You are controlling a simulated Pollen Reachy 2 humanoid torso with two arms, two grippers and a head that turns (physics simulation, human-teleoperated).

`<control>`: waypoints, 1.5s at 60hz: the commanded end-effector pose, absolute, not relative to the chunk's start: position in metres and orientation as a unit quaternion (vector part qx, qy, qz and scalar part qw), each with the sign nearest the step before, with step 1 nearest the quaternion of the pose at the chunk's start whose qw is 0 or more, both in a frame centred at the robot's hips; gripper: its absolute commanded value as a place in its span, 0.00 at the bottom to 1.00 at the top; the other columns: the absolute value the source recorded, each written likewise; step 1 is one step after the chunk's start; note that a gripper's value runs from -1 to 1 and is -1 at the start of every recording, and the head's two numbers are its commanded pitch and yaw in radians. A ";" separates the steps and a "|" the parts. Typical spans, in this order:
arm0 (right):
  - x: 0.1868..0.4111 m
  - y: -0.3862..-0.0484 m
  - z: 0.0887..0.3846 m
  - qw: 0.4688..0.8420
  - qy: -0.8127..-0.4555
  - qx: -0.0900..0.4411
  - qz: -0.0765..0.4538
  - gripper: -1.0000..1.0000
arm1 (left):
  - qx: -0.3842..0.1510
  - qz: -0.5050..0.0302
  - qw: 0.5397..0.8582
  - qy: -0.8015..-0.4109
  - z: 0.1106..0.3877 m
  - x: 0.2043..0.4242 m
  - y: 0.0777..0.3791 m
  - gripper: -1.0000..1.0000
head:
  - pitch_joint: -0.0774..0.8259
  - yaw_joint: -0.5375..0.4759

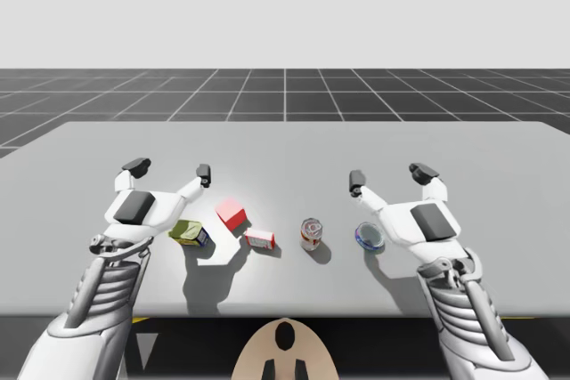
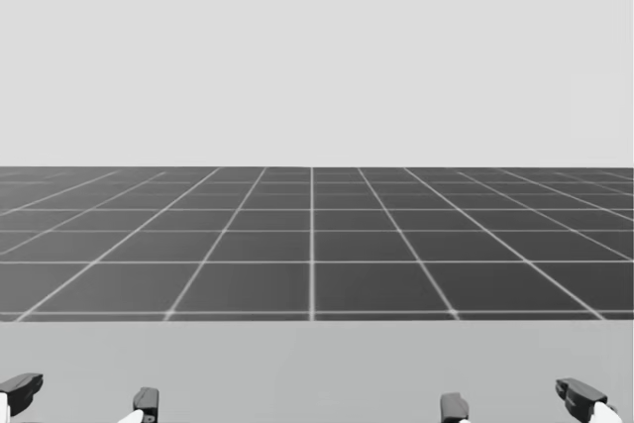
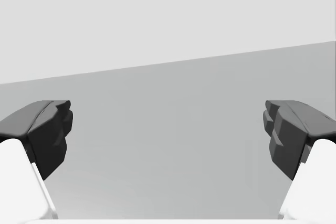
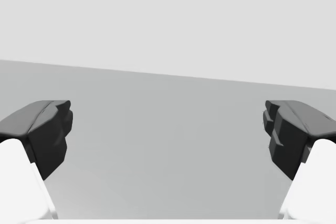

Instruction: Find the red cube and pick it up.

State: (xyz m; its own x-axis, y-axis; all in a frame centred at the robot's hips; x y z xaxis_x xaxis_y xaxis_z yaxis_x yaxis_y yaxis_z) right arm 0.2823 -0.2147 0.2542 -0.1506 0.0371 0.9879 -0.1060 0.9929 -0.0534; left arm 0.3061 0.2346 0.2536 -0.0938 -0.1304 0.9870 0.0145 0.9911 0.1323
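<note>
Across the grey counter (image 1: 285, 144), my left hand (image 1: 169, 169) and my right hand (image 1: 388, 175) both have their fingers spread wide with nothing between them. The left hand is plainly the nearer to the red cube (image 1: 231, 214). The cube sits on the counter just beside that hand's inner finger, back from the fingertips toward my torso. The reach, I judge, must draw back and inward, not forward.

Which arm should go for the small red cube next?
Left, probably. In the high view the small red cube lies close beside my open left gripper, on the left half of the table. My right gripper, also open, is clearly farther away.
</note>
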 end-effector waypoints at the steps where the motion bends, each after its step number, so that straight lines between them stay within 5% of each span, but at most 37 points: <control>1: 0.280 -0.212 0.252 0.654 -0.756 0.013 0.024 0.00 | 0.040 -0.055 0.672 -0.738 0.254 0.306 0.235 0.00 | 0.10 0.52; 14: 0.283 -0.214 0.254 0.658 -0.752 0.023 0.041 0.00 | 0.039 -0.054 0.672 -0.738 0.254 0.306 0.235 0.00 | 0.17 0.53; 54: 0.282 -0.210 0.253 0.656 -0.753 0.013 0.054 0.00 | 0.038 -0.061 0.674 -0.735 0.253 0.307 0.233 0.00 | 0.69 0.64; 70: 0.281 -0.209 0.252 0.657 -0.751 0.015 0.063 0.00 | 0.033 -0.063 0.677 -0.733 0.253 0.306 0.231 0.00 | 0.80 0.75; 90: 0.280 -0.206 0.250 0.658 -0.750 0.014 0.066 0.00 | -0.010 -0.074 0.690 -0.720 0.255 0.305 0.229 0.00 | 0.82 0.77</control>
